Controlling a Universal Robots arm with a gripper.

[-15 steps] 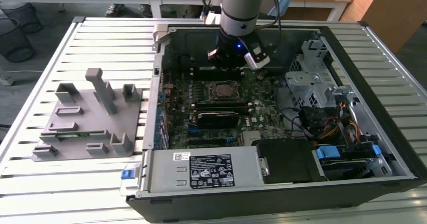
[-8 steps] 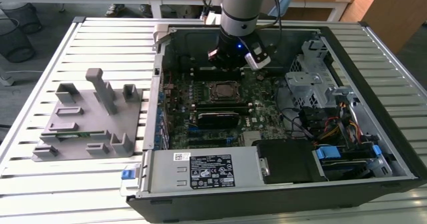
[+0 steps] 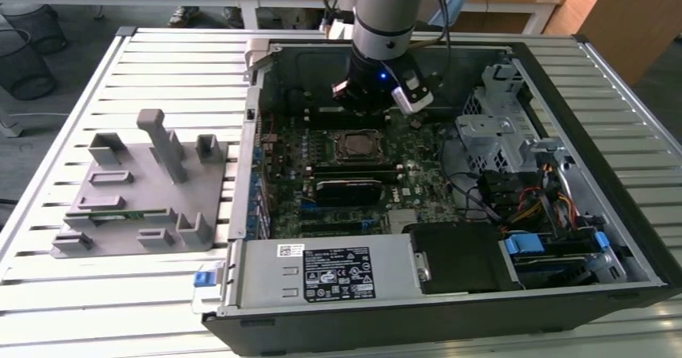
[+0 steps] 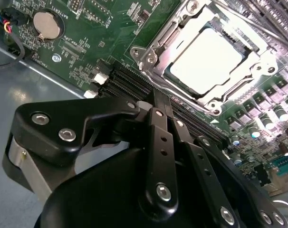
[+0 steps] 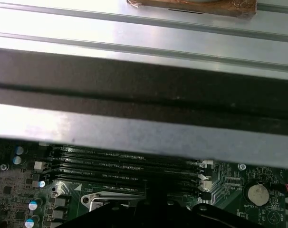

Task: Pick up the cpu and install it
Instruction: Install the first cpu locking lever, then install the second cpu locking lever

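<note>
The cpu (image 4: 206, 61) sits in the socket (image 4: 156, 45); the gripper (image 4: 158, 102), fingers pressed together and empty, hangs beside it over the memory slots (image 4: 129, 83).

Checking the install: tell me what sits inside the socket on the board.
The cpu lies flat inside the socket, its silvery top showing within the metal frame. The contacts beneath it are covered. The pincer hangs beside the socket, over the memory slots.

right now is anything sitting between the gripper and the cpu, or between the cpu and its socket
Nothing visible stands between them. The cpu already lies inside the socket frame on the motherboard, its metal top uncovered, and the gripper hangs just beside it over the memory slots.
</note>
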